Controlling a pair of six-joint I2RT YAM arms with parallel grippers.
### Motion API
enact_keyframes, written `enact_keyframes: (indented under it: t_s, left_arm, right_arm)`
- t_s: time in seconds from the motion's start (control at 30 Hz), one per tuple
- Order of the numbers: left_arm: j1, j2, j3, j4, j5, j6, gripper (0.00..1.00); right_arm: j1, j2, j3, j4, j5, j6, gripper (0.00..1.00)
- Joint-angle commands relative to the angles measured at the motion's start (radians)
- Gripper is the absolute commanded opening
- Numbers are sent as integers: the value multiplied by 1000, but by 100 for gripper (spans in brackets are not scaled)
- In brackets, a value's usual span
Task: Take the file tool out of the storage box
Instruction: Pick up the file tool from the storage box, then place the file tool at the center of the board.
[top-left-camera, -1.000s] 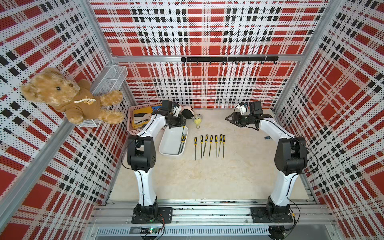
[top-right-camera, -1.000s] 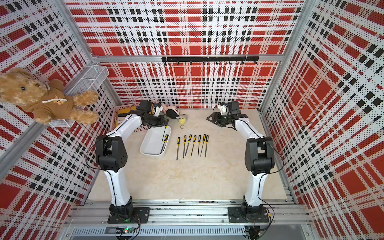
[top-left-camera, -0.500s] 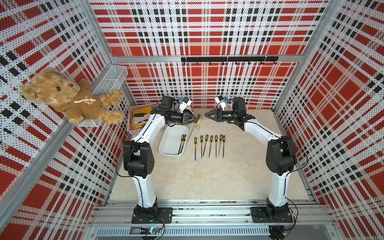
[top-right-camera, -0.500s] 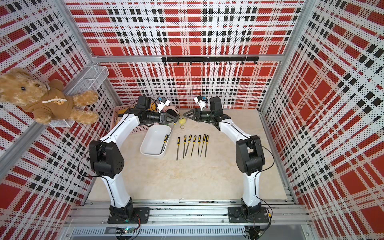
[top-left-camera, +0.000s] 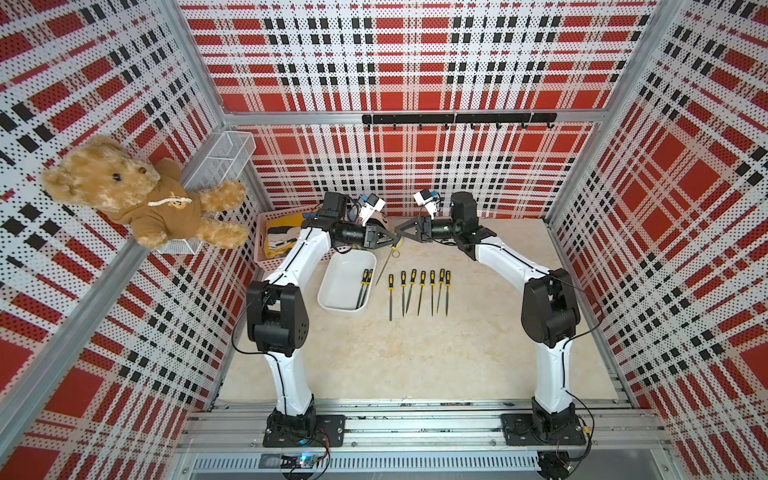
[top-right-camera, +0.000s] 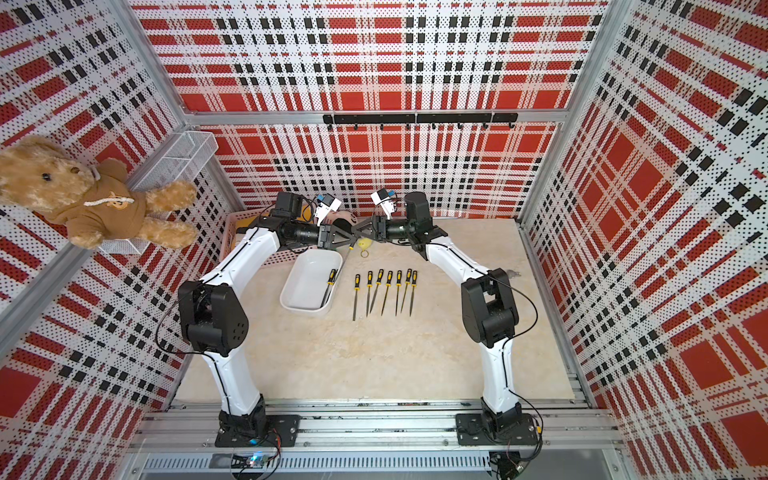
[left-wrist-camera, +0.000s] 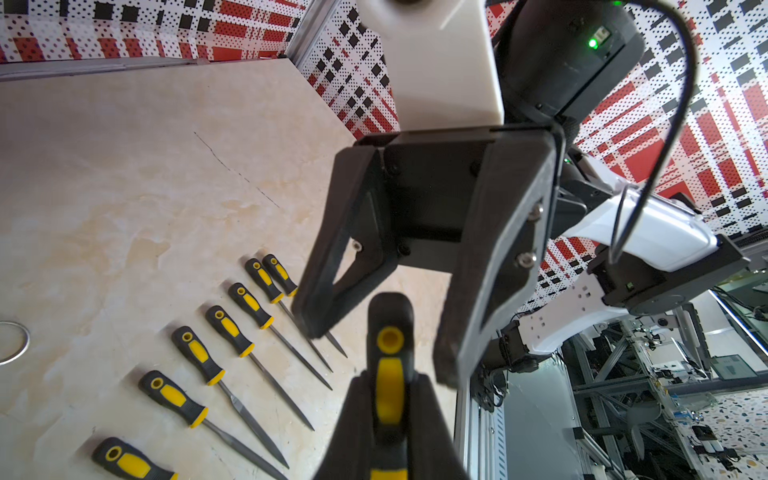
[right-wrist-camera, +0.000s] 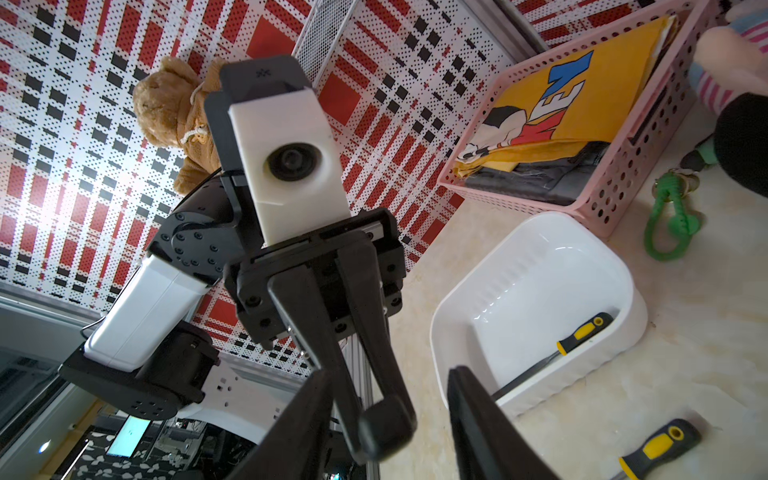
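Observation:
My left gripper (top-left-camera: 392, 242) is shut on the black-and-yellow handle of a file tool (top-left-camera: 384, 266), which hangs in the air just beyond the storage box (top-left-camera: 332, 305), blade pointing down. In the left wrist view the handle (left-wrist-camera: 388, 374) sits pinched between my fingers. My right gripper (top-left-camera: 400, 235) faces it tip to tip, open, its jaws standing either side of the handle's butt end (right-wrist-camera: 386, 424) with a gap on one side. The white box (right-wrist-camera: 536, 257) holds two more files (top-left-camera: 365, 286). Several files (top-left-camera: 419, 291) lie in a row on the table beside it.
A pink lattice basket (top-left-camera: 264, 237) with cloth stands at the back left, behind the box. A plush toy (top-right-camera: 345, 217), a yellow keyring (top-right-camera: 365, 245) and a green cord loop (right-wrist-camera: 669, 226) lie near the back wall. A teddy bear (top-left-camera: 124, 191) leans on the wire basket (top-left-camera: 220, 160).
Both arms swung from the back toward the middle and now meet tip to tip. The left gripper carried the file along; the right jaws narrowed around the handle's end.

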Motion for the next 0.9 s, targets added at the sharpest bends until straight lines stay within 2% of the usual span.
enact_keyframes:
  t_s: [0.0,0.13,0.23,0.27,0.3,0.4,0.5,0.6,0.7,0.77,0.87]
  left_arm:
    - [6,-26,-4,-3,26,23,0]
    - [7,-28,-5,-3,28,22,0]
    - [10,-30,-5,-3,8,20,0]
    - [12,-30,-5,-3,-3,20,13]
    - [14,-31,-5,-3,-30,17,37]
    - [19,-32,-7,2,-152,-3,70]
    - [25,-35,-12,27,-395,-66,100]
    - [34,-38,-20,45,-597,-105,99]
    - [33,-50,-36,72,-811,-136,99]
    - [31,-59,-50,92,-894,-146,99]
    - [32,-66,-61,114,-959,-165,99]
  right_arm:
    - [6,25,12,20,-32,-2,46]
    - [8,24,4,26,-23,2,17]
    - [6,21,11,22,-19,3,5]
    - [5,17,13,11,-11,-5,3]
    - [4,12,17,-8,0,-16,1]
    - [-20,-2,45,-133,39,-82,0]
    - [-71,11,145,-476,116,-224,0]
    - [-129,27,242,-796,178,-358,0]
    - [-187,53,307,-1090,315,-458,0]
    - [-222,76,314,-1223,391,-493,0]
    - [-245,102,324,-1357,498,-541,0]
